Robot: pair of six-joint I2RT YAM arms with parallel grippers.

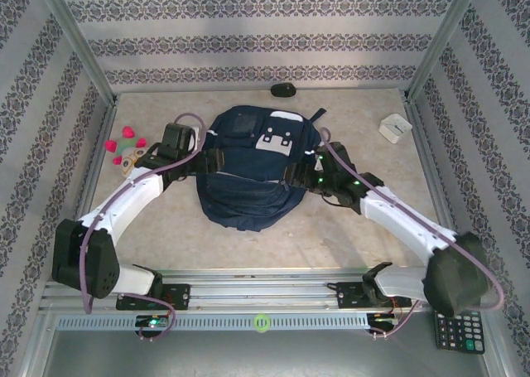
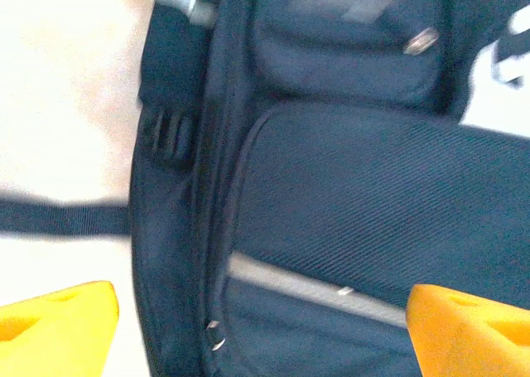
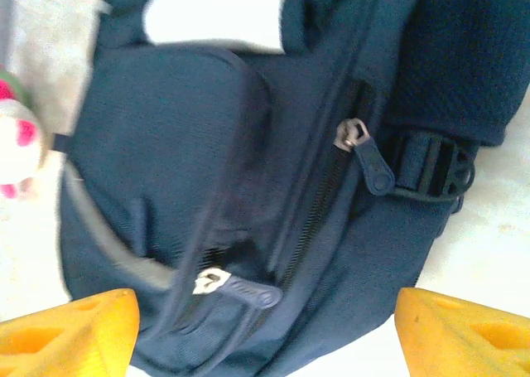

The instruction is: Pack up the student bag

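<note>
The student bag (image 1: 248,166), navy blue with grey-white patches, lies flat in the middle of the table. My left gripper (image 1: 207,163) sits at its left side, open, the yellow fingers (image 2: 58,323) spread wide over the bag's (image 2: 348,186) left edge and its grey stripe, holding nothing. At the bag's right side is my right gripper (image 1: 296,176), also open. Its yellow fingers (image 3: 464,331) straddle the bag's (image 3: 207,145) zippered edge, where two zipper pulls (image 3: 240,290) lie on the fabric between and above them.
A pink and green toy (image 1: 126,145) lies left of the bag by the left arm. A white box (image 1: 395,128) stands at the back right, a dark oval object (image 1: 282,89) at the back wall, and a calculator (image 1: 459,331) at the near right corner.
</note>
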